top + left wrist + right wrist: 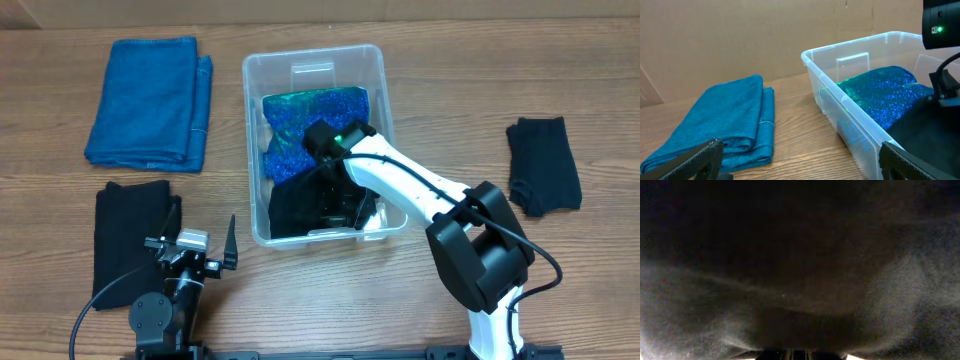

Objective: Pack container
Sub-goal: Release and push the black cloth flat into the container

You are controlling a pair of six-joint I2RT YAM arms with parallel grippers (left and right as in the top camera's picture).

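Note:
The clear plastic container (pixel 313 55) stands at the table's middle, and it also shows in the left wrist view (pixel 850 47). Inside lie a sparkly blue-green cloth (pixel 312 112) (pixel 885 95) at the far end and a black cloth (pixel 292 212) (pixel 925 125) at the near end. My right gripper (pixel 340 200) reaches down into the container onto the black cloth. Dark fabric (pixel 800 255) fills the right wrist view above its fingers. My left gripper (pixel 205 225) (pixel 800 165) is open and empty at the table's front left, apart from the container.
A folded blue towel (pixel 150 100) (pixel 725 125) lies at the back left. A black cloth (pixel 130 235) lies at the front left beside my left gripper. Another black cloth (pixel 543 165) lies at the right.

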